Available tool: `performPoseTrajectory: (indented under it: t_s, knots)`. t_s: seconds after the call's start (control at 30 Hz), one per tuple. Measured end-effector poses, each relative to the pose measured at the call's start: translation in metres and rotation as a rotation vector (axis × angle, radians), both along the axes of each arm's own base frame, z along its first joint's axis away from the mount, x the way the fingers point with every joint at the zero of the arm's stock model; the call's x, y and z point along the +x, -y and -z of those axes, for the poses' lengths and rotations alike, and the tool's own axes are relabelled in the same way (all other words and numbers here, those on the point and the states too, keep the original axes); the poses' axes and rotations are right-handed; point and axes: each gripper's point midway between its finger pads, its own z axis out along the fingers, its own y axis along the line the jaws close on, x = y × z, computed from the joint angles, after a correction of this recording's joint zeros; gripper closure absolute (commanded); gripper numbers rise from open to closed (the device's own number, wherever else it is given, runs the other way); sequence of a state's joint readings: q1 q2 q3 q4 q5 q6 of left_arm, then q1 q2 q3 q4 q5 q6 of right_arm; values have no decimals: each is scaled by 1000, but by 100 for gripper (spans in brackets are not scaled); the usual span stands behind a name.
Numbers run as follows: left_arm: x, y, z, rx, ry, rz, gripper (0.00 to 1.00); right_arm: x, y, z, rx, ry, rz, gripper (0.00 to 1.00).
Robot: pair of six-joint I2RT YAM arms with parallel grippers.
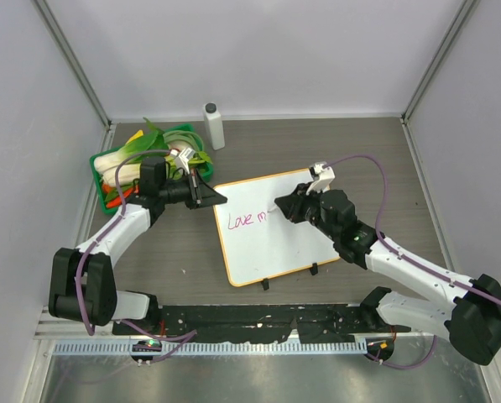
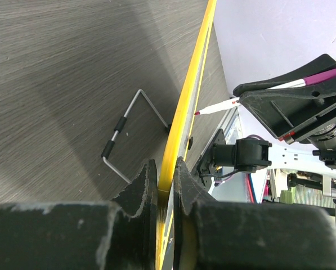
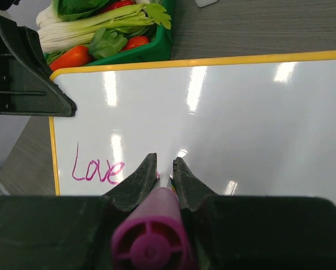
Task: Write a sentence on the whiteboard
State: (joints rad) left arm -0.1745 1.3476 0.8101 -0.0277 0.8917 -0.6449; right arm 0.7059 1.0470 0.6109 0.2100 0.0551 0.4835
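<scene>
The whiteboard (image 1: 267, 243) sits mid-desk (image 1: 359, 151), skewed, just right of the green vegetable tray (image 1: 95, 164). I see the left jaws pinched on its yellow-orange frame (image 2: 184, 112) at the far-left corner. The right jaws grip a magenta marker (image 3: 151, 239), its tip at the board just after the pink writing (image 1: 243, 219), which reads "Love m".
</scene>
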Motion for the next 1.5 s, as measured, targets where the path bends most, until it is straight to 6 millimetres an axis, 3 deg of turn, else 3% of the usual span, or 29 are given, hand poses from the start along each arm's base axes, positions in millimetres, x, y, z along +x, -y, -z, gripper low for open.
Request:
performPoseTrajectory:
  t_s: [0.3, 0.77, 1.5]
  knots:
    - [0, 0, 0, 1, 0, 1, 100, 6, 8, 3, -14, 3, 55, 98]
    - [-1, 0, 1, 6, -4, 2, 100, 6, 3, 4, -2, -2, 40, 99]
    - [-2, 1, 2, 14, 4, 11, 100, -13, -7, 15, -20, -41, -16, 98]
